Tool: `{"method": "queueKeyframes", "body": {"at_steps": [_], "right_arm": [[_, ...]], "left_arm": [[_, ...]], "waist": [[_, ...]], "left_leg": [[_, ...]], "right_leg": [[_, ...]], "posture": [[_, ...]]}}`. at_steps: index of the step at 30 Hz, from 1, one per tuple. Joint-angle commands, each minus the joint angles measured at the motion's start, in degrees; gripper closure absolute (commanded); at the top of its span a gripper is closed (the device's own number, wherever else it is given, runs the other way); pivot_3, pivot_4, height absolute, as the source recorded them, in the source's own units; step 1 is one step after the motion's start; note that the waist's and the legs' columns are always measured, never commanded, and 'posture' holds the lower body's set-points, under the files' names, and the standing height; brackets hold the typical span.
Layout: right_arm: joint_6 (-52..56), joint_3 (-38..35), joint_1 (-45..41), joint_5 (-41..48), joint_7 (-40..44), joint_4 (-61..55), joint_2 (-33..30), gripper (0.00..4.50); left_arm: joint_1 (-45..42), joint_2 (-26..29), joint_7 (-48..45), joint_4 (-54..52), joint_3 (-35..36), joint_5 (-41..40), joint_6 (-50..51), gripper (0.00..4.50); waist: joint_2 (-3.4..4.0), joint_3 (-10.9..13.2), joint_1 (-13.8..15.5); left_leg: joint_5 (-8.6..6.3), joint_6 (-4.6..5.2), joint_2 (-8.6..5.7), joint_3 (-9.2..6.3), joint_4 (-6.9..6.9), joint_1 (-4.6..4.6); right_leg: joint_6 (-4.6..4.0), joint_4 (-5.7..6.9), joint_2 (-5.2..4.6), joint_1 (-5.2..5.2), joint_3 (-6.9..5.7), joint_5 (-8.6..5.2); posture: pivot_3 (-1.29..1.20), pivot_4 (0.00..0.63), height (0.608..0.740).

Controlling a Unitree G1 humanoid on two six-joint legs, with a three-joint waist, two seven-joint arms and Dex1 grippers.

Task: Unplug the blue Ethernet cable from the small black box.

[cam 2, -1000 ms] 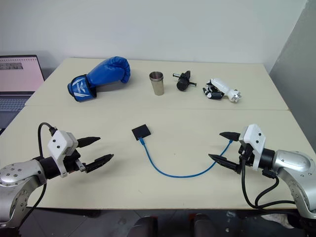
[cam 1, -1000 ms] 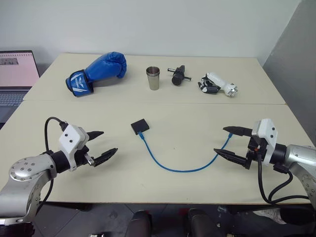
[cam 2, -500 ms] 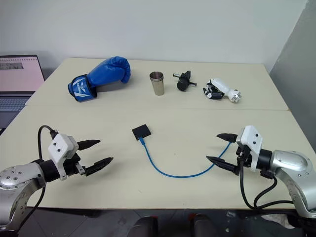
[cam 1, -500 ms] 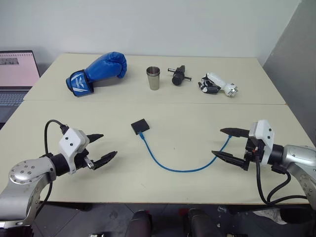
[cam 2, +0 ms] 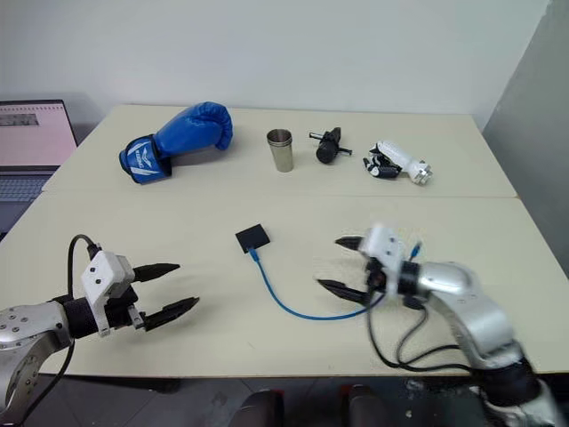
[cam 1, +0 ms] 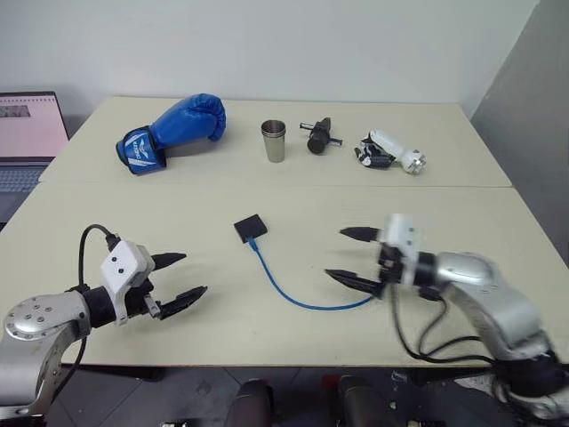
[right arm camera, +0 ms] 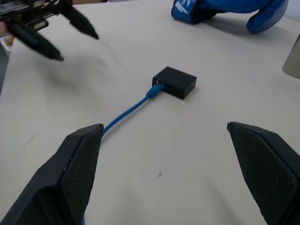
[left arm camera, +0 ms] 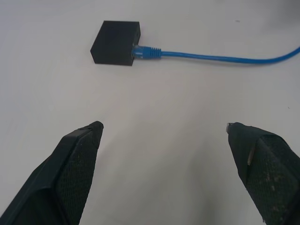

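Swinging in from the right, my right fingers [cam 1: 354,255] now hover spread wide over the blue Ethernet cable [cam 1: 293,297].
Cable's plug sits in the small black box [cam 1: 251,228] mid-worktop [cam 1: 293,191], at ten o'clock from those fingers; my left fingers [cam 1: 180,277], also wide apart and empty, hang at the box's seven o'clock.

I seem to be in a lab or office test room: two plain beige tables [cam 1: 427,191] pushed together against a bare white wall [cam 1: 293,44], an open laptop [cam 1: 27,133] off the far left corner.
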Motion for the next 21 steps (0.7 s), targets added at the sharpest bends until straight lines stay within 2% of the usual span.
{"method": "queueKeyframes", "body": {"at_steps": [1,6,11,19,21], "right_arm": [[1.73,5.93,-4.84,-5.29,-5.57,4.81,7.18,0.03],[3.35,11.80,-9.40,-11.93,-12.28,15.65,17.24,0.03],[4.17,11.02,-12.85,-14.76,-17.81,26.28,25.37,0.03],[3.79,9.57,-16.51,-16.65,-20.61,34.62,31.41,0.03],[3.44,9.40,-16.81,-17.14,-20.72,35.45,32.01,0.41]], "left_arm": [[-0.55,2.56,-3.34,3.45,1.90,0.37,-2.40,0.00],[-2.79,3.33,-3.99,6.41,0.43,2.10,-5.26,0.00],[-4.10,2.85,-4.37,6.82,-0.95,3.05,-6.56,0.00],[-6.01,2.68,-4.38,8.13,-2.31,3.75,-7.85,0.00],[-6.41,2.49,-4.35,8.42,-2.69,3.97,-8.06,0.00]], "waist": [[0.00,0.00,0.03],[-0.08,-0.04,0.19],[-0.12,-0.07,0.01],[-0.12,-0.07,-0.09],[-0.12,-0.07,-0.13]], "left_leg": [[0.00,0.00,0.00,-0.02,0.00,-0.02],[0.00,0.00,-0.06,0.00,0.01,-0.17],[0.00,0.00,-0.05,0.05,0.02,-0.15],[0.00,0.00,0.01,0.03,0.00,-0.16],[0.00,0.00,0.01,0.03,-0.01,-0.16]], "right_leg": [[-0.02,0.02,0.00,-0.03,-0.02,-0.01],[-0.03,0.19,-0.05,-0.25,-0.02,-0.01],[-0.03,0.36,-0.05,-0.32,0.03,-0.01],[-0.09,0.44,-0.02,-0.42,0.00,-0.04],[-0.09,0.44,-0.01,-0.43,0.00,-0.04]], "posture": [[0.00,0.150,0.740],[0.00,0.150,0.740],[0.00,0.150,0.740],[0.00,0.150,0.740],[0.00,0.150,0.740]]}}
